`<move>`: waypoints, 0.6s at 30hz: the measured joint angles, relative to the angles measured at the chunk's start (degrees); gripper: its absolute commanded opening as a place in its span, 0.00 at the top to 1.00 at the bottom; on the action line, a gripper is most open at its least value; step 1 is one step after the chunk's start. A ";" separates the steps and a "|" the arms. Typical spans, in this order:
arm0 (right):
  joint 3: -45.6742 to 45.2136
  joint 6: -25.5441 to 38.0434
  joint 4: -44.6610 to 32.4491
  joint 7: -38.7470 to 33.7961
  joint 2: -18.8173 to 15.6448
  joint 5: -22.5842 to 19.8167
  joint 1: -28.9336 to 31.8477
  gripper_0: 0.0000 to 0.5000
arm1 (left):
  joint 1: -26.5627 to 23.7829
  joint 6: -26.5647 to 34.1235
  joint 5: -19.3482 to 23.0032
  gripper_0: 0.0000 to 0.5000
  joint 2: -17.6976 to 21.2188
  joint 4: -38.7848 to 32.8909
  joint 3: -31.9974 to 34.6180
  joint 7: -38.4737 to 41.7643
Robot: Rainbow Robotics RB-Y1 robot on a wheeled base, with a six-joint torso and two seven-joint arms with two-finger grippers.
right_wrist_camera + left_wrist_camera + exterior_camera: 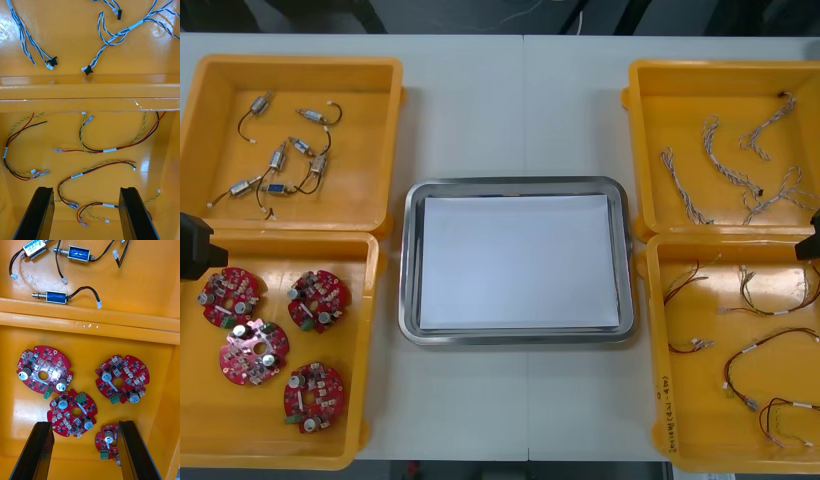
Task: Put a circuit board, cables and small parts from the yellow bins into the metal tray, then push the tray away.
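Note:
The metal tray (pixel 412 262), white inside, sits at the table's middle with nothing in it. Several round red circuit boards (pixel 252 352) lie in the near left yellow bin (pixel 370 350). My left gripper (pixel 84 423) hovers open above them, one board (pixel 73 412) between its fingers and another (pixel 107 442) beside one fingertip. My right gripper (pixel 85 189) hangs open over the near right bin (pixel 658 400), above red and yellow cables (pixel 93 170). Both arms show as black bits at the front view's left (pixel 192 245) and right (pixel 810 245) edges.
The far left bin (pixel 395 130) holds several small metal parts (pixel 280 155). The far right bin (pixel 635 130) holds twisted blue and white cables (pixel 730 170). Bare table surrounds the tray, with open room beyond its far rim (pixel 515 110).

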 measured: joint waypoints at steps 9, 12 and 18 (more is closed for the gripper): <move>0.00 0.00 0.00 0.00 0.00 0.00 0.00 0.00 | 0.00 0.00 0.00 0.00 0.00 0.00 0.00 0.00; 0.00 0.00 0.00 0.00 0.00 0.00 0.00 0.00 | 0.00 0.00 0.00 0.00 0.00 0.00 0.00 0.00; 0.00 0.00 0.00 0.00 0.00 0.00 0.00 0.00 | 0.00 0.00 0.00 0.00 0.00 0.00 0.00 0.00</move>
